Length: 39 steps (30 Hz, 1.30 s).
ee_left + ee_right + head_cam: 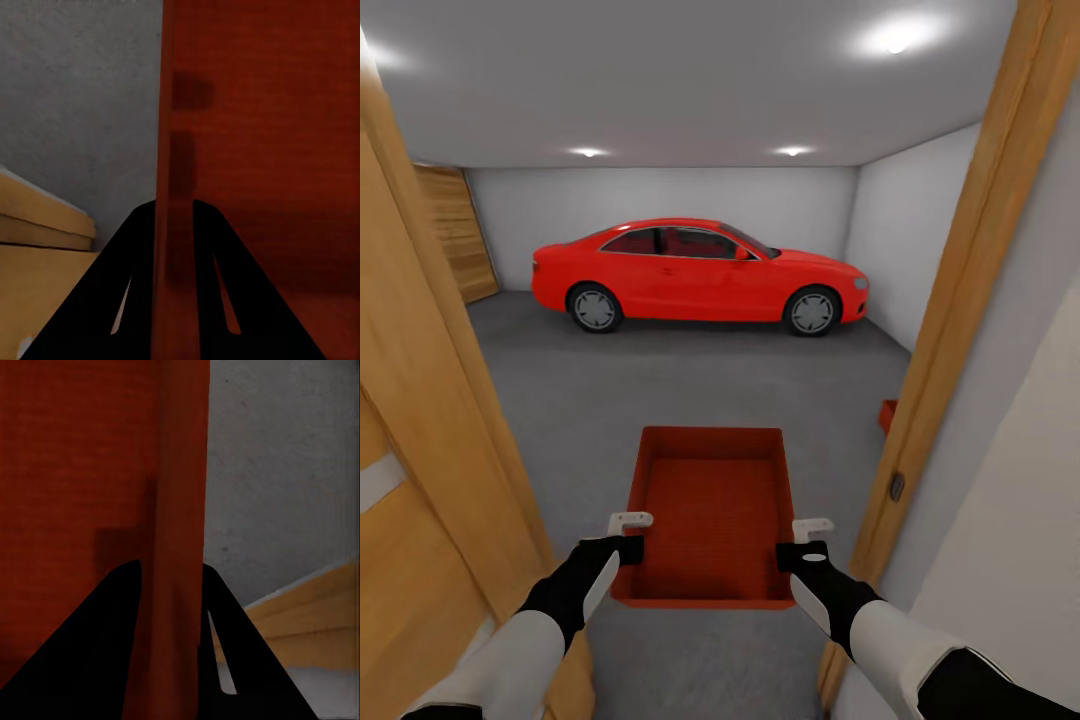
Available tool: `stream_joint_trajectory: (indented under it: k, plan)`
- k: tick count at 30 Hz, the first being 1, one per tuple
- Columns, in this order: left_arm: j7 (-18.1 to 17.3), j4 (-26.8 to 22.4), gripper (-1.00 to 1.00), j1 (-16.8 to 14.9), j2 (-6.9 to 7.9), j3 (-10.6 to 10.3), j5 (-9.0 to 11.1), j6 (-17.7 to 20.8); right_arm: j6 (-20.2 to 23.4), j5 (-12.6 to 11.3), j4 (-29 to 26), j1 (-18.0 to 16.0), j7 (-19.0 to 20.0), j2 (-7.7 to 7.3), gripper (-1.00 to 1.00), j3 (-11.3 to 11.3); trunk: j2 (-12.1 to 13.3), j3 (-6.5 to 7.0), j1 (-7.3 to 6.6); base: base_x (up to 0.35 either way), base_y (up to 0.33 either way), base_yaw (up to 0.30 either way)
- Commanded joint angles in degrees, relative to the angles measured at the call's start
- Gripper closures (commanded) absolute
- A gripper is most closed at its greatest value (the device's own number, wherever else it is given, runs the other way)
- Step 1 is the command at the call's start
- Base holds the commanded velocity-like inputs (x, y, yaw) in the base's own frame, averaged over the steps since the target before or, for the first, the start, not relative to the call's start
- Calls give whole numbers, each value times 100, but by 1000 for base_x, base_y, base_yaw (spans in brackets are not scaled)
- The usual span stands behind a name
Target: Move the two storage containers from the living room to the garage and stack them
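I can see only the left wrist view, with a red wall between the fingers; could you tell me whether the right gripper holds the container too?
Observer: Yes, the right gripper is shut on the opposite side wall of the container.
Operator: Thank you. Where are we?
Observer: In a doorway, facing the garage, with a red car ahead.
Operator: Is the other container there?
Observer: A red corner shows on the floor past the right door frame; I cannot tell what it belongs to.
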Motion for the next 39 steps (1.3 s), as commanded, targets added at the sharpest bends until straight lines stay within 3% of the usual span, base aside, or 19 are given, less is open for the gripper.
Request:
stream_joint_trajectory:
  k: [1,16,39]
  plan:
    - [69,-20,100,-6,-43,78,-91,42,33,10,-1,-2,-573,4,100,7,-14,-13,4,0,0,-180]
    - [69,-14,100,-6,-42,78,-91,42,32,14,-1,-2,-573,4,100,7,-14,-13,4,156,150,-18]
    - [74,-15,100,-6,-45,79,-96,42,24,12,-1,-2,-566,-3,100,7,-14,-13,4,18,3,0]
